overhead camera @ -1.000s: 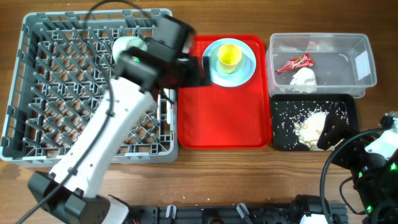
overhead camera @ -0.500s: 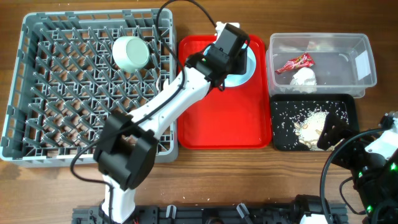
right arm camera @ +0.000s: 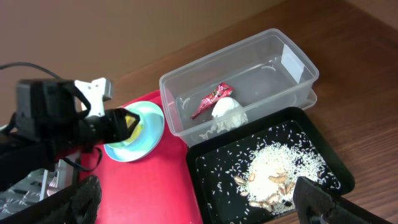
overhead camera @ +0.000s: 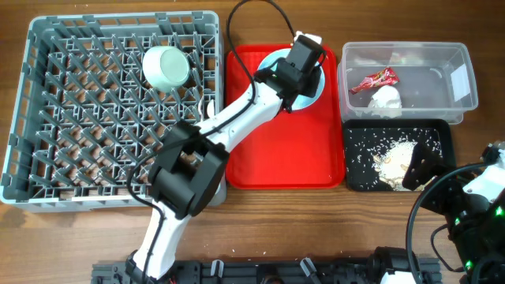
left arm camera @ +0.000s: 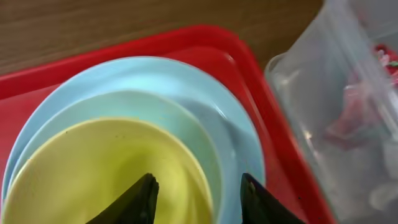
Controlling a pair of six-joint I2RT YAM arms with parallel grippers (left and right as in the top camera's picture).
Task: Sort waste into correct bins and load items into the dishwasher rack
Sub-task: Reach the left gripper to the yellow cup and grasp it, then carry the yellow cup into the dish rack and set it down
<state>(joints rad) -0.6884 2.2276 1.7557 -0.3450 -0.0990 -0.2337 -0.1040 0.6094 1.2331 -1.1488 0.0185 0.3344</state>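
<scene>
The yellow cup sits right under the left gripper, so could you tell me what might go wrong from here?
1. The left gripper is open, one finger over the inside of the yellow cup and one outside; pinching a single wall could tip it or let it slip.
2. The cup rests loose in a pale green bowl on the blue plate, which might shift too.
3. The clear tub stands close beside; a sideways swing could knock it.
</scene>
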